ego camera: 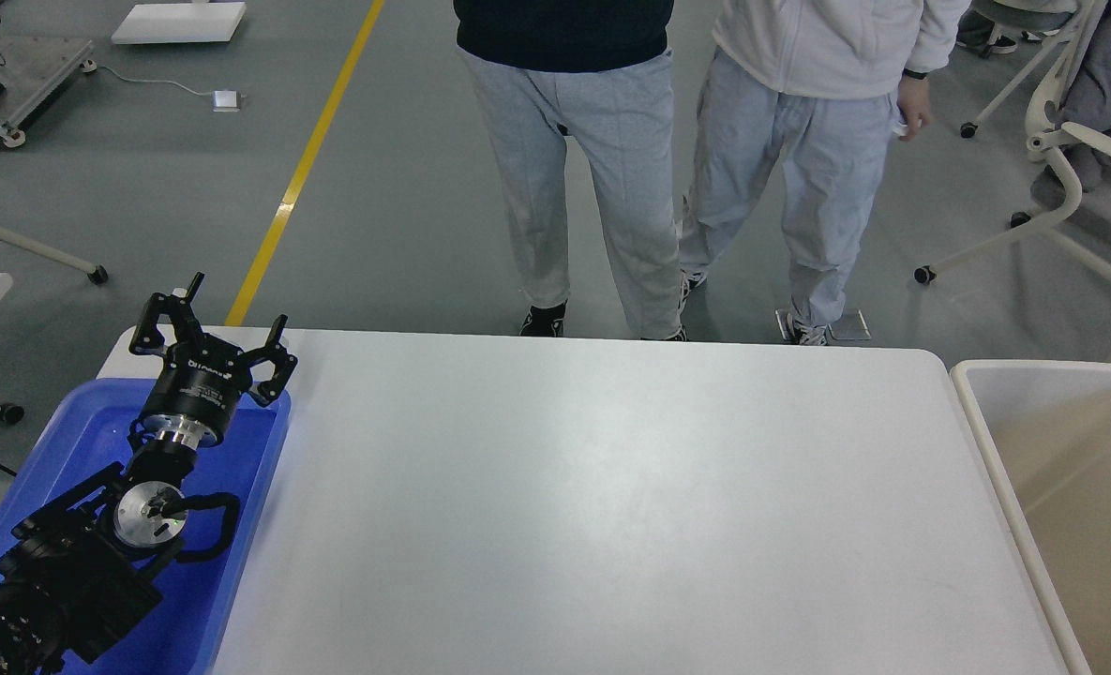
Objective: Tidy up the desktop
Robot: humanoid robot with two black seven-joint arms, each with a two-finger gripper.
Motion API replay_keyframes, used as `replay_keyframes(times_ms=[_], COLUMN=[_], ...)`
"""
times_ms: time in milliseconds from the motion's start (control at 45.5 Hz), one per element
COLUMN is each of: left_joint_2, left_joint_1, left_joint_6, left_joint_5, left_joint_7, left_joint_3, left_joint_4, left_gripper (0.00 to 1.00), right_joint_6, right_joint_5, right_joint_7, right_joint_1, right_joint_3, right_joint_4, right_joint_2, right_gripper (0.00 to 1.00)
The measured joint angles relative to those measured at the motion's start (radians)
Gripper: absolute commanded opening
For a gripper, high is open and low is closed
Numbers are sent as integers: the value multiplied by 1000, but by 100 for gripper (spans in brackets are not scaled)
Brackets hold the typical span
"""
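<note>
Left gripper (227, 323) raised over the far end of the blue tray (246, 525), fingers (166, 314) spread wide, holding nothing. Tray lying just below the fingers, along the left edge of the desk (611, 506). White desk stretching away to the right of the fingers. Beige bin (996, 469) beside its right edge, well apart from the fingers. Two people (602, 187) standing beyond the far edge. Right gripper out of sight.

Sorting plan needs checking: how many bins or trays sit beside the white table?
2. A blue tray at the table's left edge, under the left gripper; a beige bin at its right edge, partly cut off.
</note>
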Motion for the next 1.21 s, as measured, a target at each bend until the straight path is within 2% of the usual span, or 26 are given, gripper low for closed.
replay_keyframes(times_ms=[176,330,704,726,770,814,836,1210], left_joint_2=[0,0,0,0,0,0,0,0], left_joint_1=[0,0,1,1,1,1,1,1], left_joint_6=[0,0,0,0,0,0,0,0], left_joint_5=[0,0,0,0,0,0,0,0], left_joint_7=[0,0,0,0,0,0,0,0], left_joint_3=[0,0,0,0,0,0,0,0], left_joint_4=[0,0,0,0,0,0,0,0], left_gripper=[100,100,100,100,100,100,100,100], right_joint_6=[69,112,140,140,141,141,141,92], right_joint_5=[38,49,60,60,58,56,56,62], right_joint_7=[-3,-4,-6,-6,-6,-6,-6,-5], right_joint_1=[-8,-11,-7,-7,-6,-5,-5,-2], right_joint_3=[0,-2,2,2,1,-1,-2,-8], right_joint_4=[-270,-423,-566,-569,-576,-582,-586,-633], right_joint_2=[152,239,331,332,336,338,340,348], right_gripper=[0,0,0,4,30,77,96,99])
